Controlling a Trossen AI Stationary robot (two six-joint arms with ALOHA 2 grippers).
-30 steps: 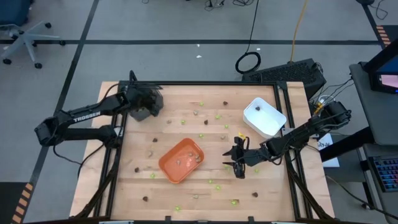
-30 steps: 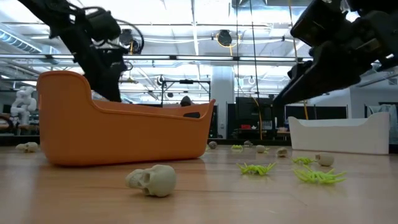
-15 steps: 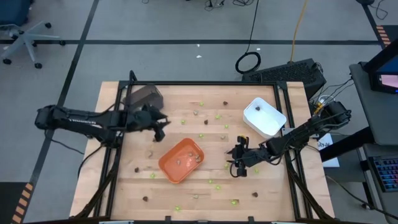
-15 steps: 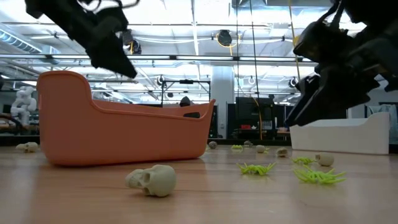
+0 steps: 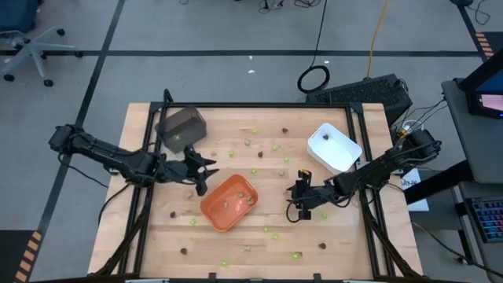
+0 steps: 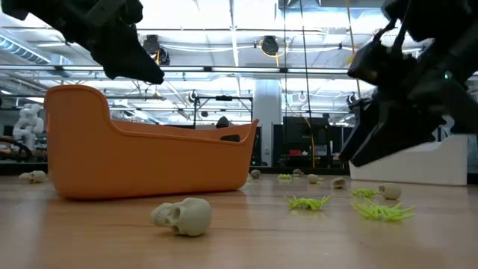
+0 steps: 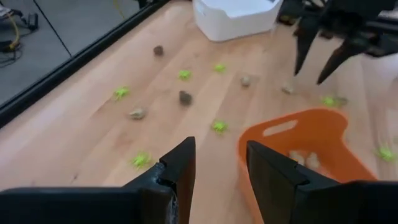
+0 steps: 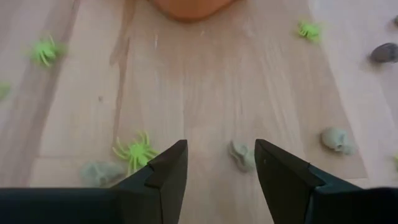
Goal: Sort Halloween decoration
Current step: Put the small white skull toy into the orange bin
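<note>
Inside orange tray (image 7: 323,134): tan-grey skulls (image 7: 303,160).

My wooden table (image 5: 236,236) stands on grey floor (image 5: 236,31) with black tape lines; office chair (image 5: 23,43) nearby.

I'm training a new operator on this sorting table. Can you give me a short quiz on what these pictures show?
1. True or false: the orange tray already holds some pieces.
2. Which tray lies nearest the right gripper? A dark grey tray B white tray
3. What colour are the spiders on the table?

Key: 1 true. 2 B. 3 lime-green.
</note>
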